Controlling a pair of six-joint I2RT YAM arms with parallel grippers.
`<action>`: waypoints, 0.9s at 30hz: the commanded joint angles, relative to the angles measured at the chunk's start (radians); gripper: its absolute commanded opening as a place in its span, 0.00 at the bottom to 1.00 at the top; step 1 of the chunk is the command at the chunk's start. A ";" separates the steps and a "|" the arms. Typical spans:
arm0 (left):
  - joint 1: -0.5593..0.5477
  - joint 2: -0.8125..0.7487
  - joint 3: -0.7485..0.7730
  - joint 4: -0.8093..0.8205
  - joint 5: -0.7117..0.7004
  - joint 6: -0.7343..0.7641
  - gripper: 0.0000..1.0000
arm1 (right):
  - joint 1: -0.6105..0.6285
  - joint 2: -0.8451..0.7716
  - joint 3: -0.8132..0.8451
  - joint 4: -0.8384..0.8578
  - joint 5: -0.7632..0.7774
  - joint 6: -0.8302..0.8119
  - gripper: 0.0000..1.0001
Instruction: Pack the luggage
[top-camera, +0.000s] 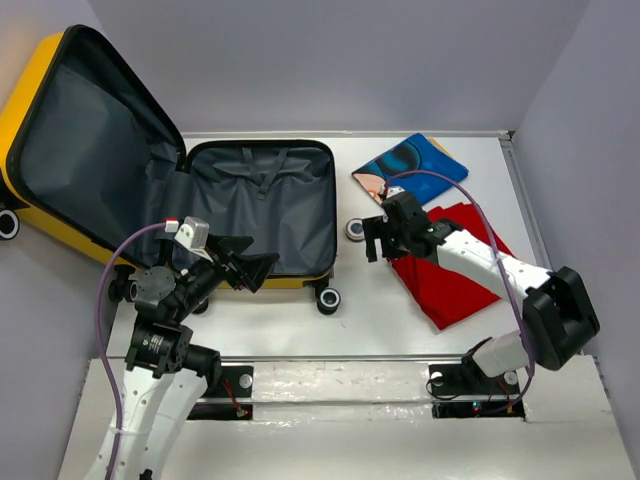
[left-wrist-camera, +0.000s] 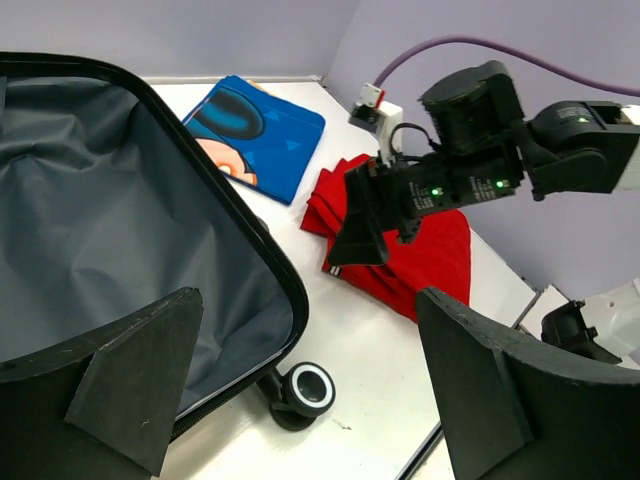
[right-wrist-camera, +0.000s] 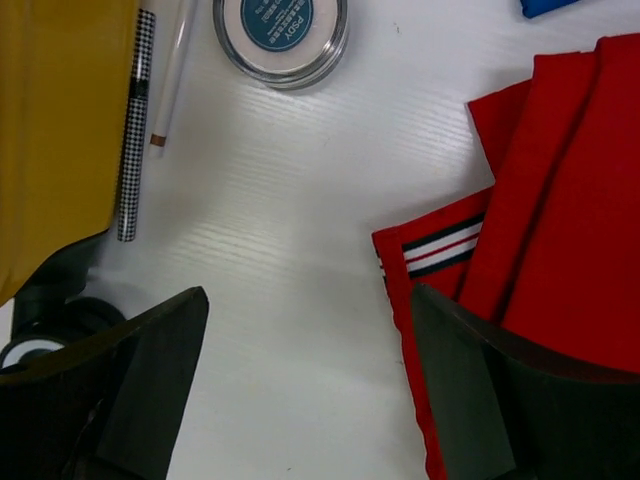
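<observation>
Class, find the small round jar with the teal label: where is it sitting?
In the top view the jar stands on the table right of the open luggage, left of the red garment, near the right gripper.

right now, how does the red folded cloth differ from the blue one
The red cloth is plain with a striped trim; the blue cloth bears a cartoon print. The red cloth lies toward the near side of the table, the blue cloth by its far edge. Both lie folded, right of the open luggage, not yet packed.
</observation>
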 joint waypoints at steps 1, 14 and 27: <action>0.009 0.006 -0.009 0.028 0.027 0.000 0.99 | 0.008 0.080 0.094 0.042 0.058 -0.064 0.88; 0.009 0.009 -0.012 0.033 0.037 0.000 0.99 | 0.008 0.451 0.289 0.163 0.022 -0.127 0.92; 0.007 0.014 -0.012 0.034 0.045 0.003 0.99 | -0.001 0.643 0.453 0.226 0.170 -0.129 0.55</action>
